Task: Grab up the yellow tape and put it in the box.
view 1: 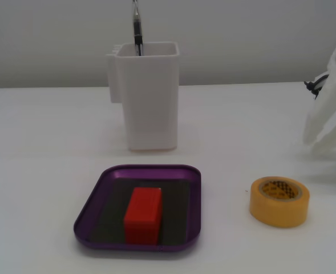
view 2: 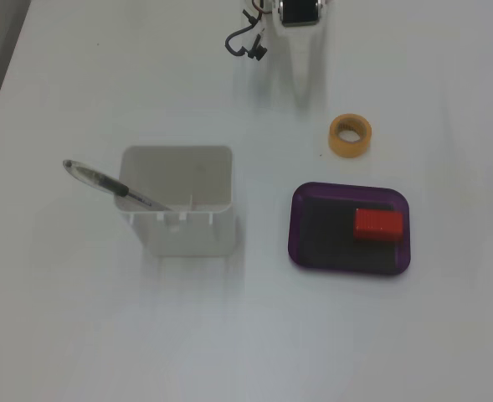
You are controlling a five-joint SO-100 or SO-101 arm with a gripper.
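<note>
a fixed view, low and frontal: the yellow tape [view 1: 279, 201] is seen lying flat on the white table [view 1: 42, 142], just right of the box [view 1: 99, 191], untouched. the box, a shallow purple tray with a dark floor, already holds a red block [view 1: 142, 214]. a tall white container [view 1: 149, 94] with a pen [view 1: 137, 28] stands behind. the gripper [view 1: 326, 134] is seen at the right edge, white, fingers closed, nothing held.

another fixed view, from above: the tape [view 2: 350, 135] is shown as a squat ring, core up, between gripper [view 2: 303, 71] and box [view 2: 300, 222]. the claw's opening cannot be judged here. the approach appears not yet begun.
</note>
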